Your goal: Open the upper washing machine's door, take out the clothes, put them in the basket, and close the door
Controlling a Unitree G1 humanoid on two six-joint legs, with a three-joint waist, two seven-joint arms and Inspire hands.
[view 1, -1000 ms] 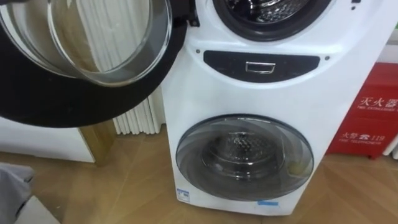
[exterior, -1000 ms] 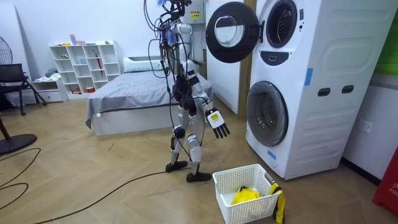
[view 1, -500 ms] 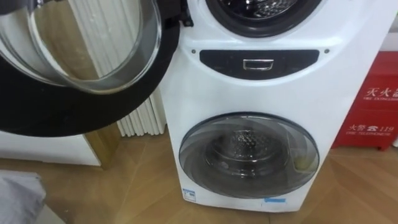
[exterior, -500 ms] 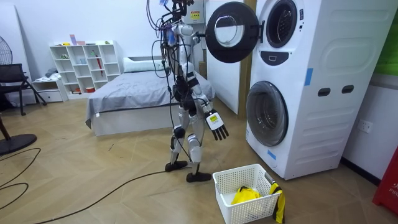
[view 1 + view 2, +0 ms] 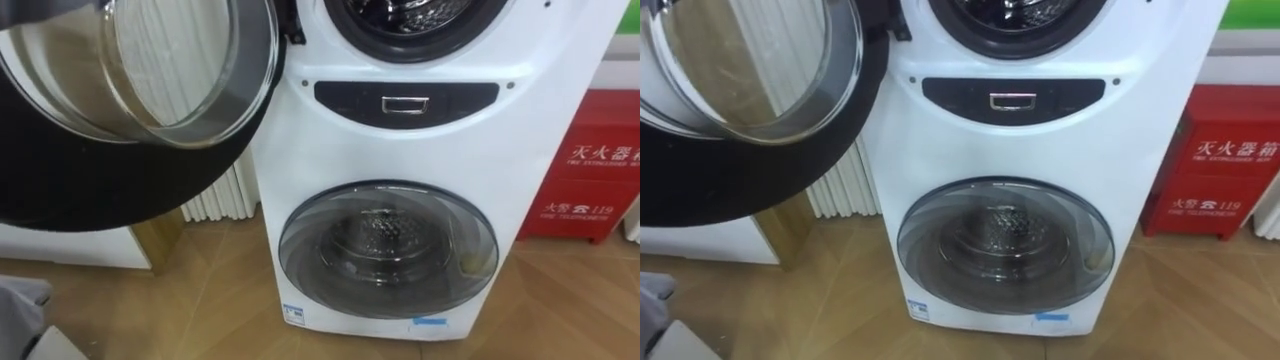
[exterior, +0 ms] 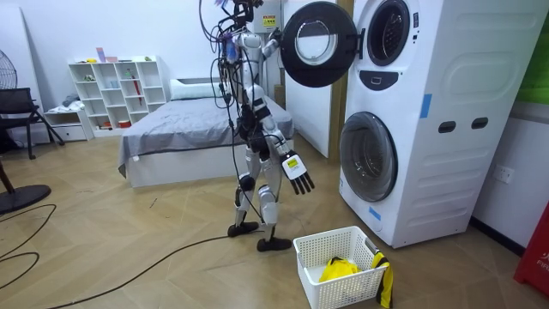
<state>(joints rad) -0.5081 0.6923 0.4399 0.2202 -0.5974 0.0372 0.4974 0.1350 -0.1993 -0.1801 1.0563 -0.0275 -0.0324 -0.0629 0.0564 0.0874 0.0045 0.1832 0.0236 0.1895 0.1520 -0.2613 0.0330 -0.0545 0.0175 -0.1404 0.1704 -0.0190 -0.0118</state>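
A red cabinet (image 5: 590, 170) stands at the right edge, a white radiator (image 5: 215, 195) left of centre; a bed (image 6: 171, 137) and shelf (image 6: 116, 90) occupy the room view's left.

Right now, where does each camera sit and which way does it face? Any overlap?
Left eye view: on the robot's head, angled down at the washer stack front: open upper door left, closed lower door centre, red cabinet right; grey shape in the lower-left corner, unclear if its body.
Right eye view: beside it, same aim, scene slid slightly left.
Room view: standing camera across the room, side-on; whole robot facing the stack, right robot hand open and low, basket near its feet.
Shared: all three see both doors.
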